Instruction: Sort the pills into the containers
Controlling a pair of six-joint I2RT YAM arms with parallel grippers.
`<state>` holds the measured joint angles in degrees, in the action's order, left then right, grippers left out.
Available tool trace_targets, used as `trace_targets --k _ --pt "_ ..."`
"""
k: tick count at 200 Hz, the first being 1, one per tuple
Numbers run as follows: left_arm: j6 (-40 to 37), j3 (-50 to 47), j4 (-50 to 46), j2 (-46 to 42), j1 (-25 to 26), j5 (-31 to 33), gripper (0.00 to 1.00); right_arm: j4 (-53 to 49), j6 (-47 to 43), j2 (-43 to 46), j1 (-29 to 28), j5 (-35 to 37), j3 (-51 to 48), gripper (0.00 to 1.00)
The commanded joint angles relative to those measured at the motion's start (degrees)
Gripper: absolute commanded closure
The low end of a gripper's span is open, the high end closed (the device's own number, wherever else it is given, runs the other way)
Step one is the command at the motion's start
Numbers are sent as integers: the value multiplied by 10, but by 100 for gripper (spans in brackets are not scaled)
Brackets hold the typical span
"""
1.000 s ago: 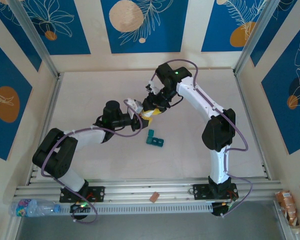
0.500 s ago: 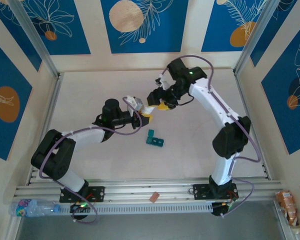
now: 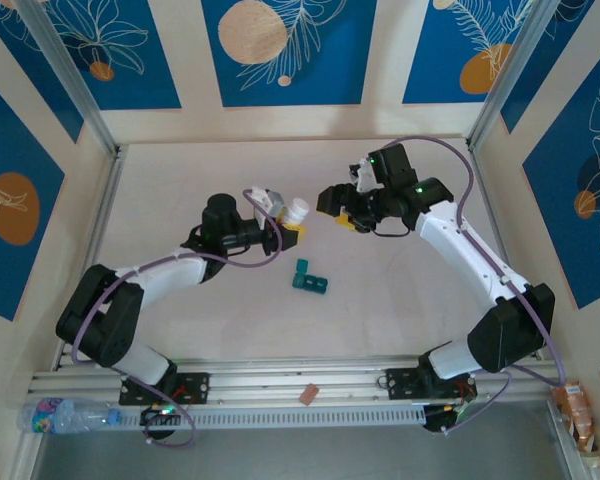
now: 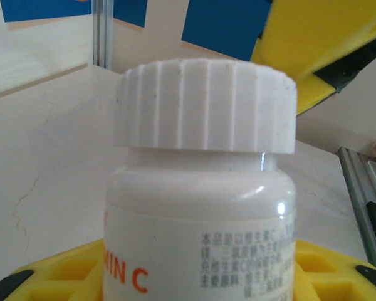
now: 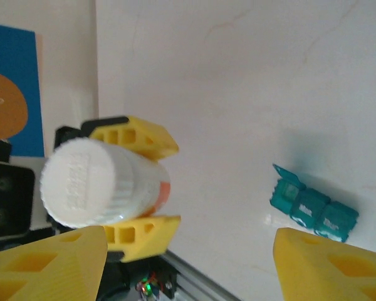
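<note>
Since the cap [image 4: 207, 106] is on, the vitamin C bottle [image 3: 296, 210] looks staged for uncapping. The left gripper [image 3: 288, 224] clamps its body in yellow fingers [image 5: 138, 137] and holds it off the table [image 3: 400, 310]. The cap end points right, toward the right gripper [image 3: 337, 208].

The right gripper's jaws stand apart with nothing between them. It sits just right of the cap, with a clear gap.

The teal pill organiser [image 3: 308, 279] lies on the table at centre frame in the top view, below and slightly right of the bottle. It touches neither arm. 1 lid [image 5: 287, 183] at its end is flipped up; the rest look shut.

Bare table surrounds the organiser, so there is room to bring the bottle down over it. The side rail [image 3: 500, 230] is well apart from the work. The likely next move is for the right gripper to close in on the cap along the bottle's axis; the risk is the bottle slipping in the left grip.
</note>
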<state>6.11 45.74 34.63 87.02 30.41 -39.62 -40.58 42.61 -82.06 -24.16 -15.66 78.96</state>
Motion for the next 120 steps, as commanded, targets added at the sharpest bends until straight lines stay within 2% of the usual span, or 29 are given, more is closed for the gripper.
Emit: trace_targets --k 1,49,120 --pt "-1 26 -23 -12 5 -4 100 64 41 11 -17 39 4 28" --pt "7 42 -33 4 4 -5 100 61 36 -22 -38 47 45 26" --pt "-1 50 -54 5 5 -6 100 63 30 -64 -69 52 81 29"
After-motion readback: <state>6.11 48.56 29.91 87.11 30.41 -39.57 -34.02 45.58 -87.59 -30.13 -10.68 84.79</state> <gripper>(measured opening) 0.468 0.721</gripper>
